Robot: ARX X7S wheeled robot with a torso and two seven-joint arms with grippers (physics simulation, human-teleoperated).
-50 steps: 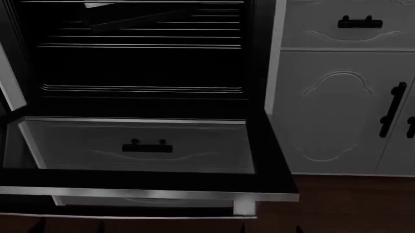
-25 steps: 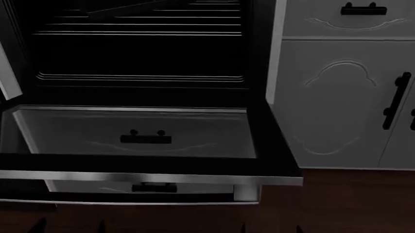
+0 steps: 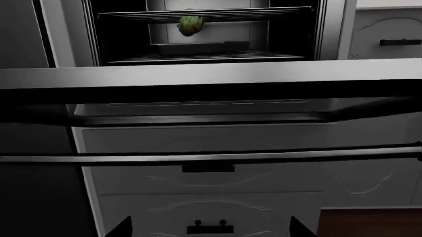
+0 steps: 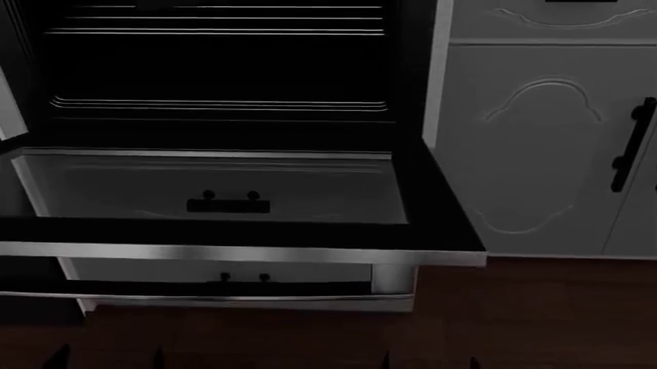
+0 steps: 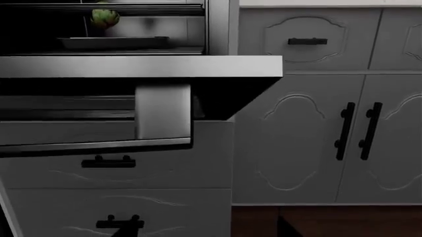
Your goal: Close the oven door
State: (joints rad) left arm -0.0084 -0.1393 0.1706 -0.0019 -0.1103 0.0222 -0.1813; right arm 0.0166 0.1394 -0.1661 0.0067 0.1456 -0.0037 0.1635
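While the oven door (image 4: 236, 257) hangs open flat, neither end effector's state can be told.

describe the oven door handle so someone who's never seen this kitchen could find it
Start at the open oven door, the wide black-framed glass panel lying flat in front of the dark oven cavity. Under its brushed silver front edge runs the handle, a long thin silver bar. The nearby drawer handles are short and black.

Oven door (image 4: 236, 231): my head view crops its left end. My grippers: only dark fingertip slivers show; state indeterminable.
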